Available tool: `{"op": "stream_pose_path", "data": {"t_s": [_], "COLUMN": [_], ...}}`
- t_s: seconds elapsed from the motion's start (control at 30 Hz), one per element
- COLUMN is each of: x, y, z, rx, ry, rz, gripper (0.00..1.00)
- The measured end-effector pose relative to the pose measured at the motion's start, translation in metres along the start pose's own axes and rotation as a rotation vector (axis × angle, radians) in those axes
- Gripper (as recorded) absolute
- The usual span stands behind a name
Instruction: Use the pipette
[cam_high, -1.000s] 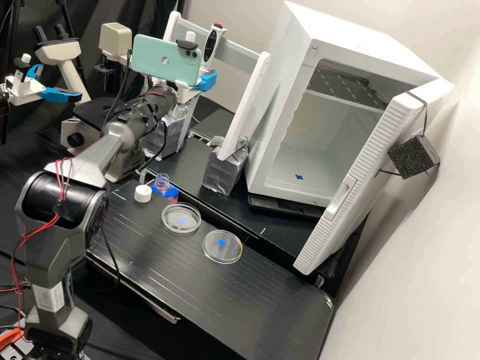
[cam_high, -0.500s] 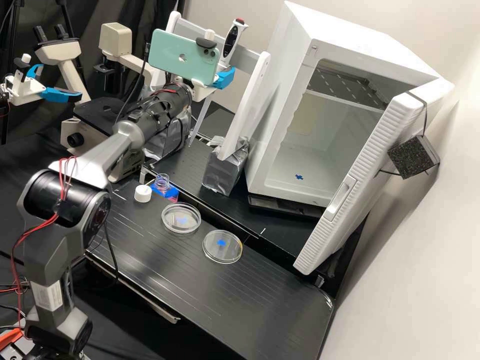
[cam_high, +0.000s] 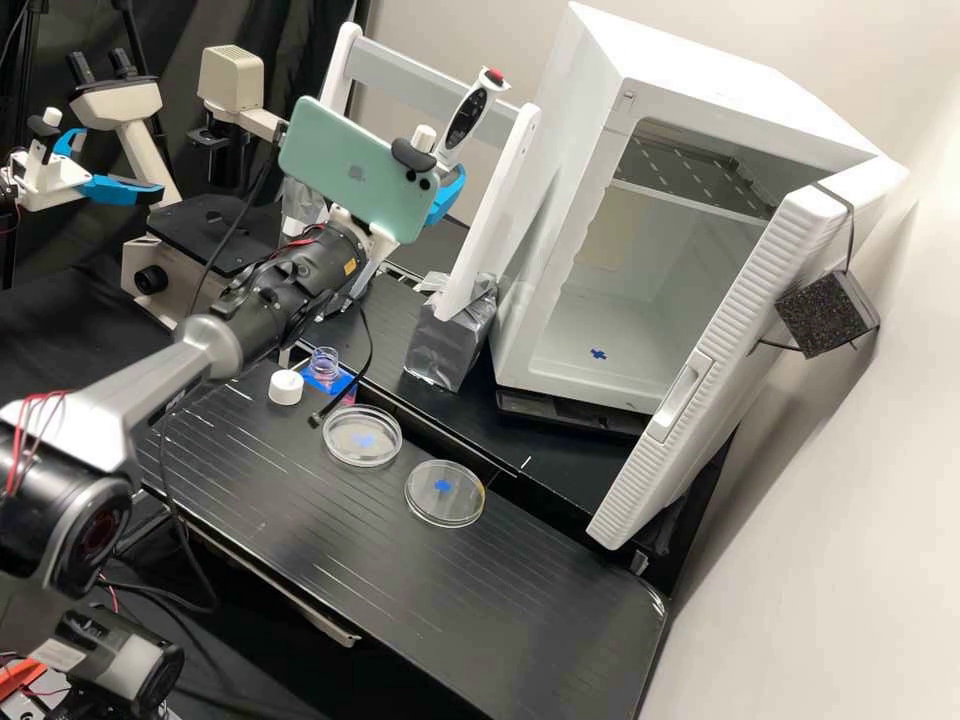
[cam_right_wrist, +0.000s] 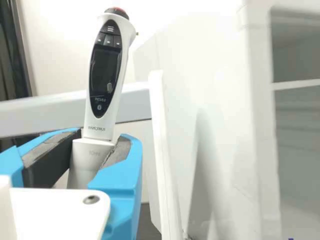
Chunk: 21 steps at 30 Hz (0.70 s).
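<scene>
Plainly, wrist view first: we have the gripper clamped round the electronic pipette, one blue finger each side of the barrel, long axis crossing the grasp, red button end free of it. High view next: we note the pipette leaning beside the white rack, button end up, shaft slanting down past the arm. Open bottle sits lower; we judge the axis wants steepening, tip carried over its mouth.
</scene>
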<state>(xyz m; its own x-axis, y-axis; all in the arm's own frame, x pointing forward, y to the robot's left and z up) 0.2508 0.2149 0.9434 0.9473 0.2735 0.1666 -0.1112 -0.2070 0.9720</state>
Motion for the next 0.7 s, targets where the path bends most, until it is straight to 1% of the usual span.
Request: {"op": "stream_pose_path", "data": {"t_s": [0.03, 0.07, 0.1, 0.13, 0.17, 0.2, 0.23, 0.3, 0.4, 0.5, 0.53, 0.7], "x": [-0.006, -0.012, -0.017, -0.021, -0.025, -0.028, -0.030, -0.034, -0.038, -0.037, -0.037, -0.033], "y": [-0.001, -0.002, -0.004, -0.005, -0.009, -0.011, -0.014, -0.022, -0.032, -0.046, -0.051, -0.068], "z": [-0.001, -0.003, -0.004, -0.005, -0.005, -0.005, -0.005, -0.004, -0.003, -0.001, 0.000, 0.005], "rx": [0.000, 0.007, 0.005, -0.009, -0.014, -0.031, -0.034, -0.061, -0.078, -0.115, -0.123, -0.140], "ry": [0.013, 0.030, 0.041, 0.048, 0.057, 0.063, 0.063, 0.060, 0.051, 0.040, 0.036, 0.012], "rz": [0.020, 0.044, 0.064, 0.080, 0.105, 0.127, 0.138, 0.159, 0.175, 0.173, 0.167, 0.128], "gripper": [0.00, 0.00, 0.00, 0.00, 0.00, 0.00, 0.00, 0.00, 0.00, 0.00, 0.00, 0.00]}}
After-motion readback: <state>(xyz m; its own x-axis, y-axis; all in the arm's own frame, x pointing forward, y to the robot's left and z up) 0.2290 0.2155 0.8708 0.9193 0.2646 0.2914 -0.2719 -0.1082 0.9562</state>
